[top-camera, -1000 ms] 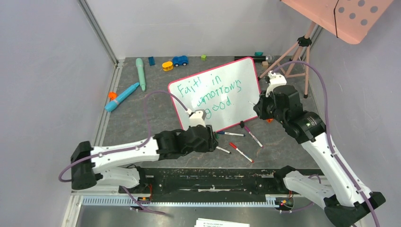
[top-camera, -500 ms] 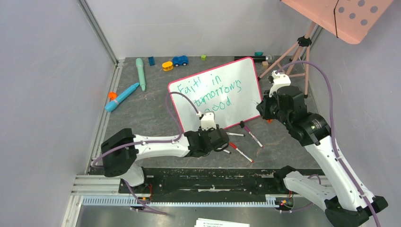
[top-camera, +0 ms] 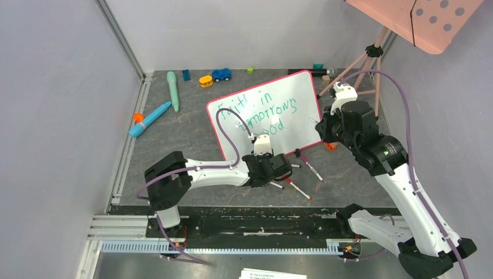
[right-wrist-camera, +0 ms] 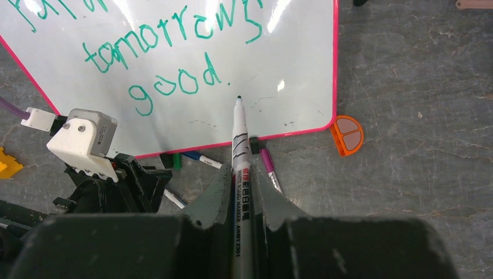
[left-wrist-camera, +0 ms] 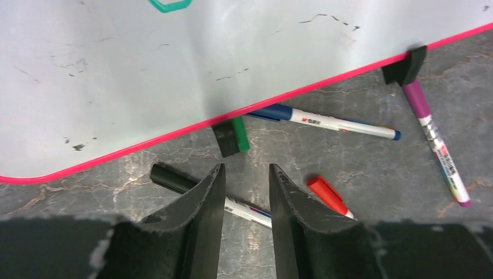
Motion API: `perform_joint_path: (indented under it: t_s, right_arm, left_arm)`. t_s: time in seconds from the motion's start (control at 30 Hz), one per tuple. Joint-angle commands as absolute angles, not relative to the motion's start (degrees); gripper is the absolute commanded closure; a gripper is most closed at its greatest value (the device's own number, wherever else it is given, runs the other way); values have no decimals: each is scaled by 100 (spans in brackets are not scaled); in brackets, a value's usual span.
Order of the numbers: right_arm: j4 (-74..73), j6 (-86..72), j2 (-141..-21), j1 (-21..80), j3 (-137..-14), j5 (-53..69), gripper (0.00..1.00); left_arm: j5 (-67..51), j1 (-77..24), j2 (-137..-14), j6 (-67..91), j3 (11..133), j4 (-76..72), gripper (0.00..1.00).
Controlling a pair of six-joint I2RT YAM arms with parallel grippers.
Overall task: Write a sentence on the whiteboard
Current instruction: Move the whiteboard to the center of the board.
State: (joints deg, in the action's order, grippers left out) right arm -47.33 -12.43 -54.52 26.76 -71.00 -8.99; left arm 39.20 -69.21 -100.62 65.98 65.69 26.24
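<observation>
Lettering (right-wrist-camera: 171,61) in green marker crosses the whiteboard (top-camera: 305,125) in three slanted lines: a top line cut off in the right wrist view, then "tomorrows" and "good." The glossy, pink-rimmed board sits mid-worktop (top-camera: 174,139) on black clip feet (left-wrist-camera: 405,65). Right pincer (right-wrist-camera: 241,189) clamps a whiteboard marker (right-wrist-camera: 239,145), its tip near the bare patch right of "good." Left pincer (left-wrist-camera: 244,200) hangs narrowly parted, holding nothing, over loose markers (left-wrist-camera: 343,123) by the board's lower rim.

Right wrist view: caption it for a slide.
Right end effector grips a marker, tip near the sentence on the whiteboard.
</observation>
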Motion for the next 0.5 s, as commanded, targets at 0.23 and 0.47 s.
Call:
perform_joint_path:
  t_s: [0.23, 0.47]
  right_arm:
    - [-4588, -1147, -5526, 2651, -7308, -965, 100]
    - [-4605, -1149, -5556, 2660, -7364, -967, 100]
  left_arm:
    - [4333, -6819, -10337, 6995, 6851, 3070, 59]
    - [4259, -6652, -10445, 6933, 6854, 2903, 61]
